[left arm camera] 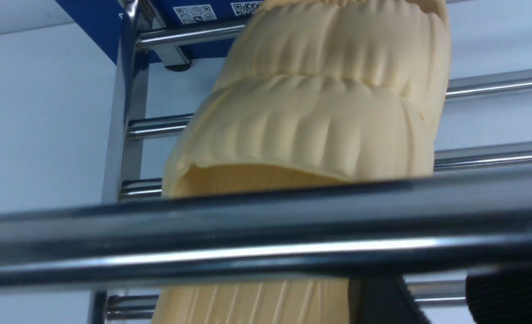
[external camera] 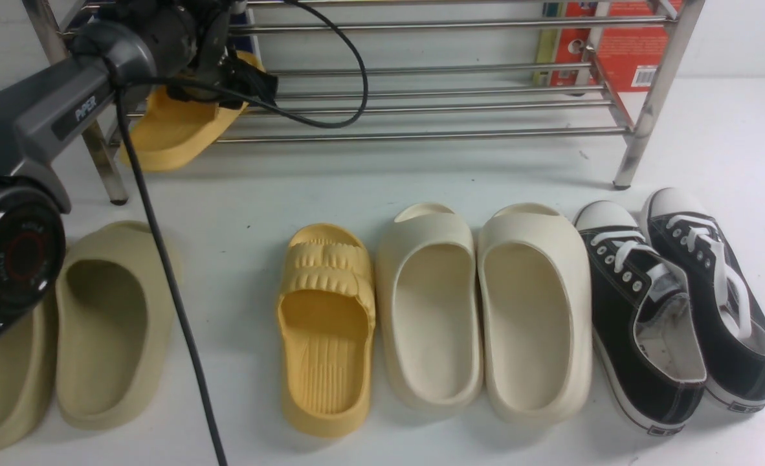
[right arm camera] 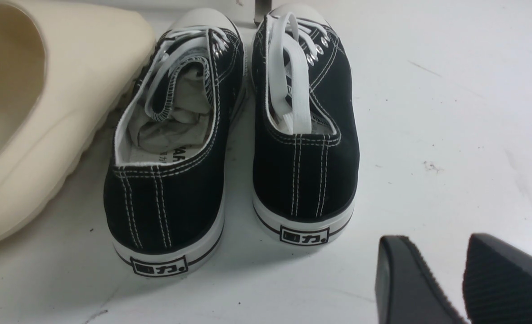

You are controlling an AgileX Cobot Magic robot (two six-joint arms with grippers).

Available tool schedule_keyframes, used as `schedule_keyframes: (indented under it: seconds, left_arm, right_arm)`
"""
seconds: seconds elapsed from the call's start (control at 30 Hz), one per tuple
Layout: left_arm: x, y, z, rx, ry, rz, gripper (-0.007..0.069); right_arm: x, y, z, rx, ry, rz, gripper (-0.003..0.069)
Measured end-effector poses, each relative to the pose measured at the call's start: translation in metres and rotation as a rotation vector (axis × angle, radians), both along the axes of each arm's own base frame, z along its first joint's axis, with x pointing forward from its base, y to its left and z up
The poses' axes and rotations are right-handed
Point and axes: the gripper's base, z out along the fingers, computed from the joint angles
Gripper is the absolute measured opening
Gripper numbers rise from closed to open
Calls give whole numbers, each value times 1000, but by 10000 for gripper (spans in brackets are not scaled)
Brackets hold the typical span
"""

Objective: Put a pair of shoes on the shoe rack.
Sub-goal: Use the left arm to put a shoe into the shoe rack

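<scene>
First yellow slide [external camera: 169, 133]: on the lower shelf of the shoe rack [external camera: 434, 134], at the rack's left end, just inside the left front leg. It lies tilted. The heel hangs out over the front bar and dips toward the white worktop [external camera: 240, 194]; the toe points in toward the back. In the left wrist view its ridged strap shows through the bars, with one bar crossing in front.

Left gripper [external camera: 224, 74]: at that slide's right edge, behind the strap. The wrist view shows its two dark fingers [left arm camera: 378, 301] standing apart with a bare gap between them, pinching nothing. One finger sits just beside the slide's edge; cannot tell whether it touches.

Second yellow slide [external camera: 327, 330]: on the worktop toward the near edge, left of centre. It sits flat on its sole with the toe toward the rack, well apart from its mate.

Cream-white slides [external camera: 431, 310]: a pair side by side just right of it, the closer one right against it.

Black sneakers [external camera: 641, 323]: a pair with white laces further right, toward the worktop's right edge.

Khaki slides [external camera: 110, 323]: a pair at the near left corner, one partly hidden by the left arm [external camera: 46, 116].

Right gripper [right arm camera: 437, 252]: well above the worktop behind the sneakers' heels. Its fingers are spread and nothing is between them.

Red box [external camera: 622, 45]: behind the rack's right end.

Blue box [left arm camera: 95, 22]: behind the rack's left end, with QR labels.
</scene>
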Motion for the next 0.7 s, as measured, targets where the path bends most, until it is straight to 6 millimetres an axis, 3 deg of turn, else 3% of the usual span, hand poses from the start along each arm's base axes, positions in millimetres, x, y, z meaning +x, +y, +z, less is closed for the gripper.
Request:
schedule_keyframes:
  seconds: [0.23,0.33,0.47,0.67,0.7]
  left_arm:
    - [-20,-1,28,-107,52,33,304]
    - [-42,-6,40,-172,194,-9,217]
    - [-71,-9,39,-195,330,-77,17]
    - [-121,11,38,-161,405,-98,-13]
    - [-122,13,38,-161,407,-93,-13]
  right_arm:
    - [0,0,0,0,0,0,239]
    - [0,0,0,0,0,0,239]
    - [0,0,0,0,0,0,239]
    - [0,0,0,0,0,0,239]
    - [0,0,0,0,0,0,239]
